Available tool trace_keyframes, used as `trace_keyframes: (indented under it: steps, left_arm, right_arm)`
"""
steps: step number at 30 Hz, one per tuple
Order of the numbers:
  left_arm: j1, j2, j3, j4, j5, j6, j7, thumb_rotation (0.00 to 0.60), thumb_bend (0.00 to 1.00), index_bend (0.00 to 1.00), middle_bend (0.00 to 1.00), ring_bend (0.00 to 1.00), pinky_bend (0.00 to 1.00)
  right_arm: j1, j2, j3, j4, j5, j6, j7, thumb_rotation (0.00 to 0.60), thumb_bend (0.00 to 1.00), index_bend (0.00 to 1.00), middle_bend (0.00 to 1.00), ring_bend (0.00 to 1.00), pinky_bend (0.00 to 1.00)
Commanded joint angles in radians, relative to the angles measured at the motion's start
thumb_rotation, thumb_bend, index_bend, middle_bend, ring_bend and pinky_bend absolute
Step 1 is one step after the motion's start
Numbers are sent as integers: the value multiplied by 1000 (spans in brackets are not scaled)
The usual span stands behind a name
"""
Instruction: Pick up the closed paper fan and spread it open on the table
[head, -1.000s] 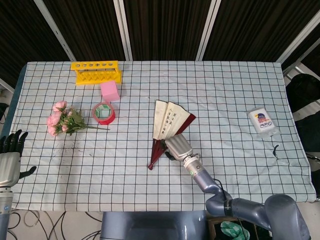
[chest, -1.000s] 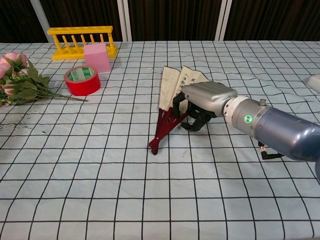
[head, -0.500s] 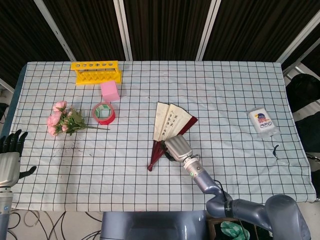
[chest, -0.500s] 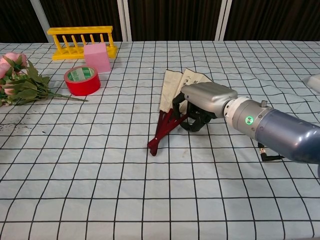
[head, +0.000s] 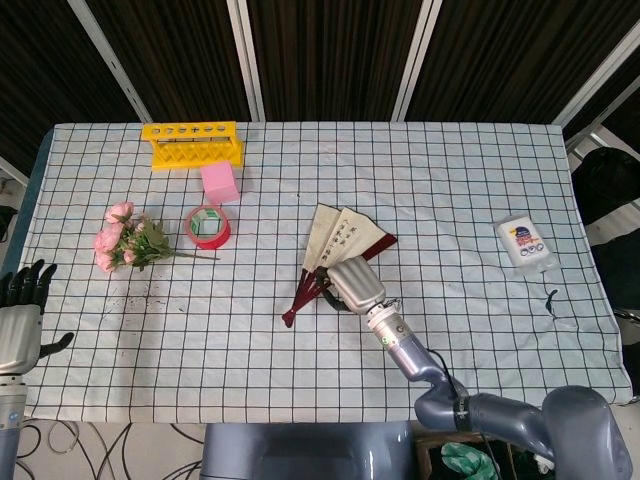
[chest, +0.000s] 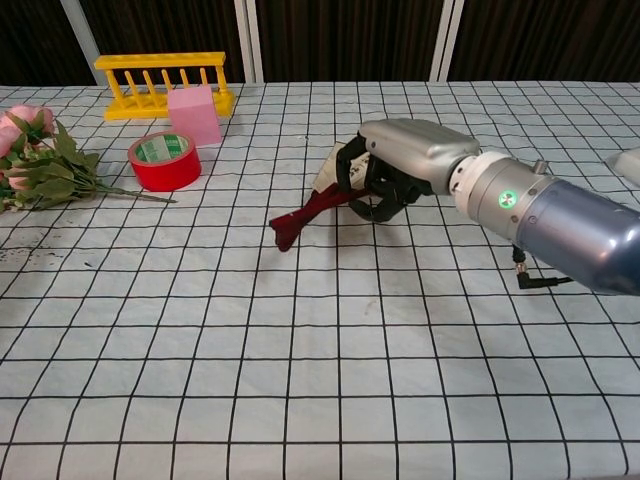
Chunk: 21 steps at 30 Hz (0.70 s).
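Paper fan (head: 338, 240): near the middle of the table (head: 450, 180), only partly spread; cream leaves point toward the far edge, dark red ribs (chest: 305, 213) toward the near-left corner.
Right hand (head: 355, 283): its fingers (chest: 362, 178) curl around the fan where leaves meet ribs; in the chest view the rib end seems raised off the cloth, though contact cannot be told for sure.
Left hand (head: 20, 315): at the near-left corner, off the table's edge, fingers apart, holding nothing.
Done: the fan is gripped and a few folds are fanned out.
Left: by my judgement most of the spreading remains; the leaves cover a narrow wedge only, and the fan has yet to lie flat and open.
Other things: 1 red tape roll (head: 209, 226), pink block (head: 220, 183), yellow rack (head: 192, 144), flowers (head: 128, 238), white bottle (head: 525, 243).
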Motion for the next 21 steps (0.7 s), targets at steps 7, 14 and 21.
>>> trace_keyframes:
  steps: [7,14,21]
  left_arm:
    - [1,4,-2,-19,-4,1,-2,600,8,0,0,0,0]
    - [-1,19,-11,-59,-17,-8,-21,600,8,0,0,0,0]
    - [-13,43,-27,-97,-35,-23,-23,600,8,0,0,0,0]
  right_arm:
    - [21,44,70,-66,-13,48,41,600,782,872,945,1000,912]
    - [41,72,122,-103,12,59,38,600,788,908,955,1000,912]
    - [71,92,177,-152,66,54,12,600,793,932,955,1000,912]
